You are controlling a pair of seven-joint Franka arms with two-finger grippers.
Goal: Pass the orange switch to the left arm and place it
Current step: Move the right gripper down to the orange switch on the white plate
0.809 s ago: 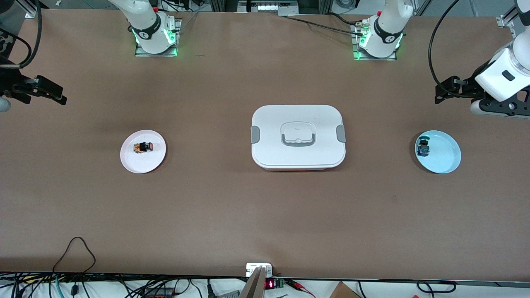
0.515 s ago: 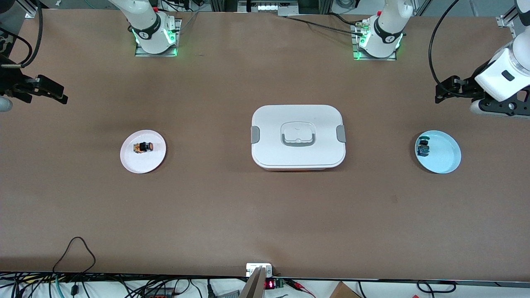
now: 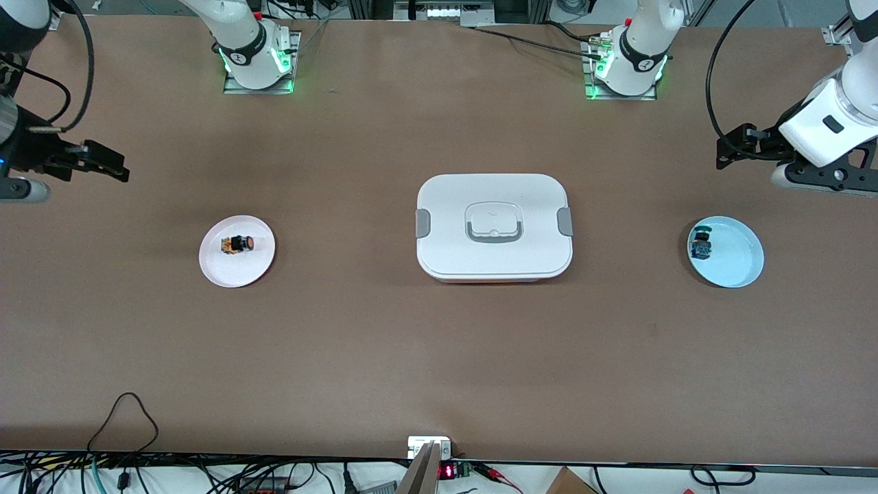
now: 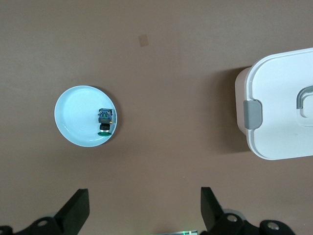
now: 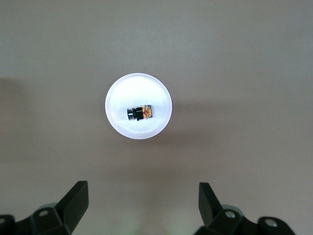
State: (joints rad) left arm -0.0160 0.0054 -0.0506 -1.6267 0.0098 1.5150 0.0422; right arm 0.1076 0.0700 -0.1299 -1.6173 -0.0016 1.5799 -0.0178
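Both tools, right tool [image 3: 113,167] and left tool [image 3: 732,147], hang released; tiny orange switch [image 3: 237,243] may slip, or carrying could clip the box [image 3: 494,226].

The orange switch [image 3: 237,243] lies on its side on a pale pink plate [image 3: 236,271] toward the right arm's end of the table. The white box [image 3: 494,264] sits mid-table, lid on. A blue switch [image 3: 700,245] rests in a light blue plate [image 3: 737,264] toward the left arm's end. The right gripper [image 3: 113,167] and left gripper [image 3: 728,147] hang over bare table at either end.
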